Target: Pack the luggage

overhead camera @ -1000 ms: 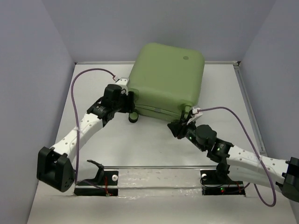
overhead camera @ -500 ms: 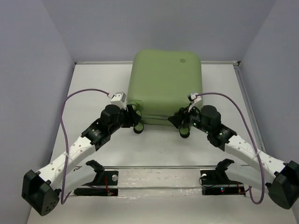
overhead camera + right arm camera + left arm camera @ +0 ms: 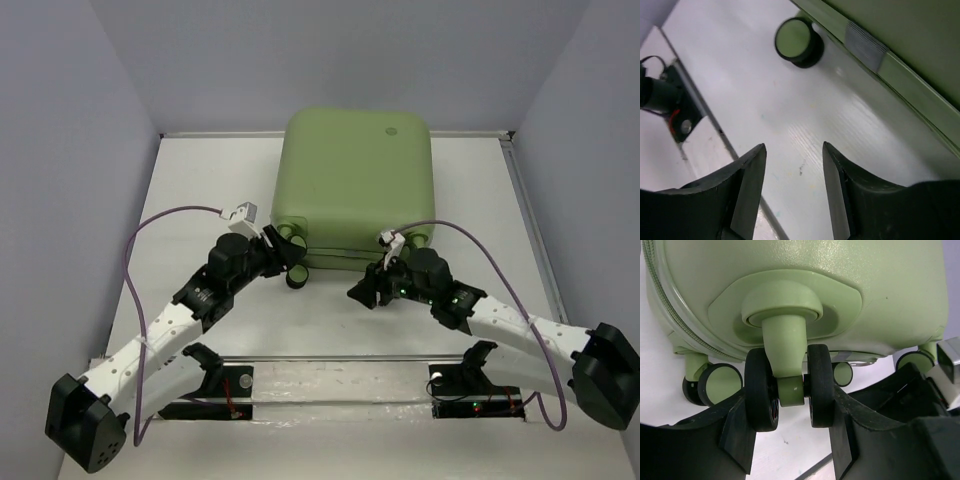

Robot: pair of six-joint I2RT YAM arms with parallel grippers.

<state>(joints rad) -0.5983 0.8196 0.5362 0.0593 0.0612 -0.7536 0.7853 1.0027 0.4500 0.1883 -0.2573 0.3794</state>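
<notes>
The luggage point(image 3: 355, 175) lies shut at the back of the table point(image 3: 200, 200), a light-green hard shell with a round logo. In the left wrist view its underside point(image 3: 840, 285) fills the top. One caster wheel point(image 3: 790, 392) with two black tyres sits between my left gripper's point(image 3: 790, 415) fingers, which press on both tyres. From above, that left gripper point(image 3: 291, 262) is at the front left corner. My right gripper point(image 3: 362, 295) hangs in front of the front right corner, apart from it. Its jaws point(image 3: 792, 155) stand open over bare table, with another wheel point(image 3: 796, 40) and the shell's edge point(image 3: 910, 45) beyond.
A metal rail point(image 3: 330, 358) with two black arm mounts point(image 3: 215, 385) runs along the near edge. Grey walls close the table on three sides. Purple cables point(image 3: 140, 250) loop beside each arm.
The luggage turned square to the table edge. My right gripper opened and drew back from the front right wheel toward the near side. The left gripper stays on its wheel.
</notes>
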